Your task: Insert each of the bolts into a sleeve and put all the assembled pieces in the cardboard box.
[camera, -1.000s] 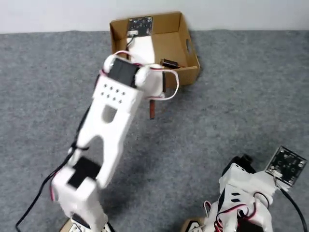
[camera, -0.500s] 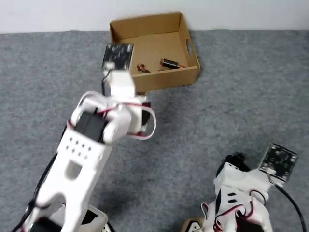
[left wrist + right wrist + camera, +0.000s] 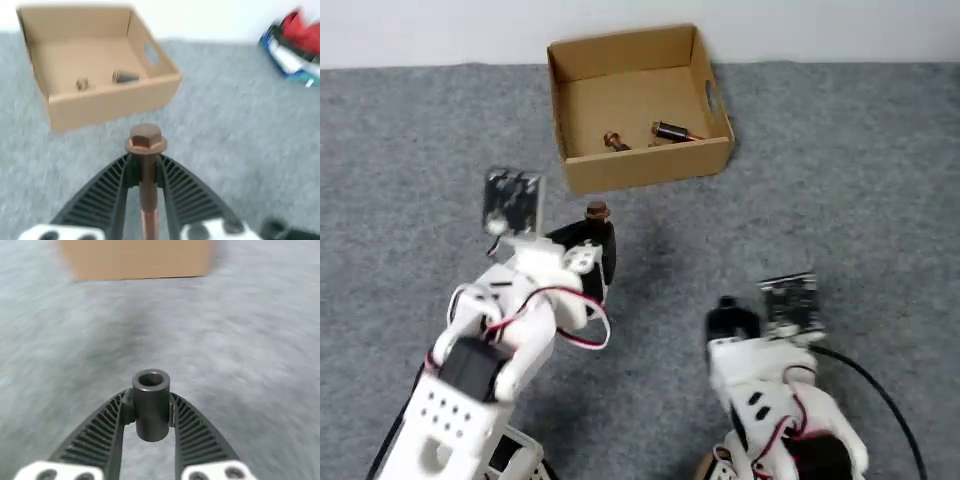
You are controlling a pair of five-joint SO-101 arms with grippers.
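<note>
left gripper (image 3: 145,165): I clamp the bolt (image 3: 145,142)
right gripper (image 3: 150,410): I grip the sleeve (image 3: 151,395)
cardboard box (image 3: 645,168): two small parts (image 3: 670,131) inside

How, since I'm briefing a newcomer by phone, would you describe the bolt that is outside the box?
Start at the cardboard box. Just in front of it, the left gripper holds the bolt. It is bare and copper-coloured, hex head clear of the jaws.

Bright, even light; soft shadows
</note>
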